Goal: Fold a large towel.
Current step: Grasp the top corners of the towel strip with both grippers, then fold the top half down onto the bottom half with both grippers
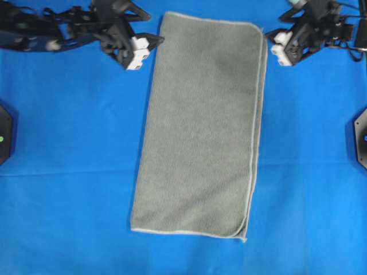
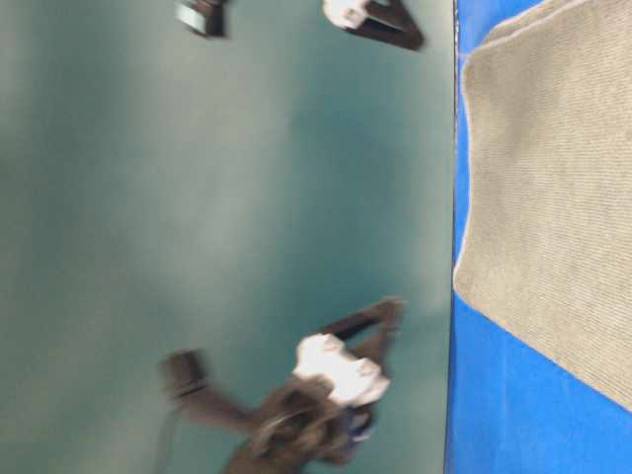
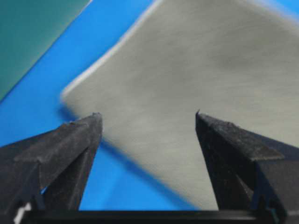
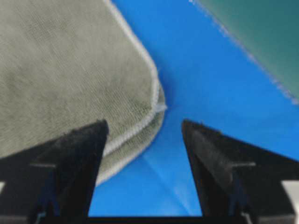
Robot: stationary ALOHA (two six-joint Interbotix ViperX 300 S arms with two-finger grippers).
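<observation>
We observe the towel [image 1: 200, 126], folded in half lengthwise, lying flat on the blue sheet [image 1: 69, 172] covering the tabletop. The left pincer [image 1: 150, 46] and right pincer [image 1: 275, 41] hover beside its far corners, both spread wide, gripping nothing.

the black left arm reaches in from the upper left of the overhead view, and its black-fingered left gripper [image 1: 153, 44] with a white wrist block stands with jaws spread wide, gripping nothing. the black right arm comes in from the upper right, and its matching right gripper [image 1: 269, 39] likewise stands wide apart and bare.
</observation>
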